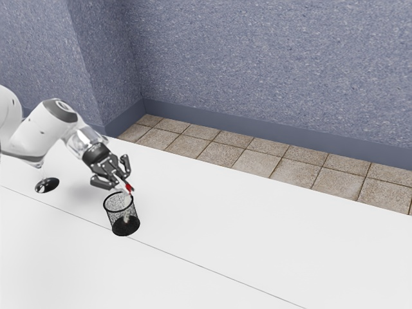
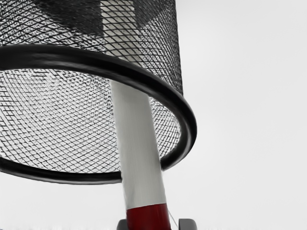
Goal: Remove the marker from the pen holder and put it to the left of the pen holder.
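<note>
My gripper is at the upper end of the marker, just above the rim of the pen holder. In the wrist view the gripper has its fingertips on either side of the marker's red part. One fingertip meets the red part; a narrow gap separates the other from it, so the gripper is open. The marker's pale body leans inside the black mesh pen holder, its red end outside the rim. The pen holder stands upright on the table.
The white table extends toward the exterior view's right, with a thin seam line across it. A dark, shiny oval object lies near the arm at the exterior view's left. Beyond the table are a tiled floor and a blue wall.
</note>
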Controlling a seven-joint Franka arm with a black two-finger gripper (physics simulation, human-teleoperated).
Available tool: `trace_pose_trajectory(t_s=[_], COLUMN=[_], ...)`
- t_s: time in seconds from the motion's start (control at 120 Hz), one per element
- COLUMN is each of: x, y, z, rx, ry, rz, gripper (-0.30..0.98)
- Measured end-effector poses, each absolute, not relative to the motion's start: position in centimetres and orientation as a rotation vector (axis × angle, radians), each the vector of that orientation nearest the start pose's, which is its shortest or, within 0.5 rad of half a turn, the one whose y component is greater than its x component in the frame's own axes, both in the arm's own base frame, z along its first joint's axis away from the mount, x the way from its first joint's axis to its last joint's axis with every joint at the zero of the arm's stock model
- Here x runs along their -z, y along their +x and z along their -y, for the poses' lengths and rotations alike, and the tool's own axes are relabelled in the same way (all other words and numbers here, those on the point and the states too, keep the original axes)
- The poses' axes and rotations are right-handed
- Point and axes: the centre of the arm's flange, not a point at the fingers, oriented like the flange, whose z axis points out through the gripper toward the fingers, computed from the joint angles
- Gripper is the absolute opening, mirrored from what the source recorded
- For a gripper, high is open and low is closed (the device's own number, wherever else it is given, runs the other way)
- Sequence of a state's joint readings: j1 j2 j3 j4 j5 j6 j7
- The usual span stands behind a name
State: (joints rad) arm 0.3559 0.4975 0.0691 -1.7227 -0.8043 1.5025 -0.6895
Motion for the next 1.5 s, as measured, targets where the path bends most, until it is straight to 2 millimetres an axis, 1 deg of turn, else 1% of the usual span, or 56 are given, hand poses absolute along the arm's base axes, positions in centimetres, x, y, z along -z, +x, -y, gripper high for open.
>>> trace_pose_trajectory(t_s=[0.1,0.2,0.3,0.433,0.508,0.558,0.608,0.683,0.825,0.883,0.917,1.033,1.075,1.117,1.242,1.392,1.5], x=[-30.8,-33.1,-36.3,-41.9,-44.8,-46.2,-46.7,-46.7,-45.3,-44.6,-44.4,-44.0,-43.3,-42.4,-40.6,-39.5,-38.4], y=[57.4,57.3,57.1,56.5,55.8,55.5,55.3,55.0,54.1,54.0,54.1,55.0,55.2,55.3,55.1,55.2,55.0], z=[-16.7,-16.5,-16.5,-15.3,-15.1,-15.2,-15.5,-16.3,-18.2,-18.8,-18.8,-17.2,-16.5,-16.3,-16.7,-17.3,-17.7], rx=[0.958,0.941,0.916,0.858,0.822,0.807,0.808,0.82,0.836,0.819,0.803,0.73,0.704,0.677,0.566,0.445,0.393], ry=[1.784,1.796,1.827,1.889,1.926,1.956,1.986,2.032,2.165,2.221,2.251,2.364,2.415,2.454,2.553,2.65,2.723], rz=[-1.484,-1.507,-1.532,-1.545,-1.564,-1.588,-1.622,-1.689,-1.833,-1.865,-1.868,-1.817,-1.789,-1.767,-1.707,-1.628,-1.576], gripper=[-0.04,-0.06,-0.08,-0.09,-0.09,-0.1,-0.1,-0.1,-0.1,-0.1,-0.09,-0.09,-0.09,-0.09,-0.08,-0.07,-0.07])
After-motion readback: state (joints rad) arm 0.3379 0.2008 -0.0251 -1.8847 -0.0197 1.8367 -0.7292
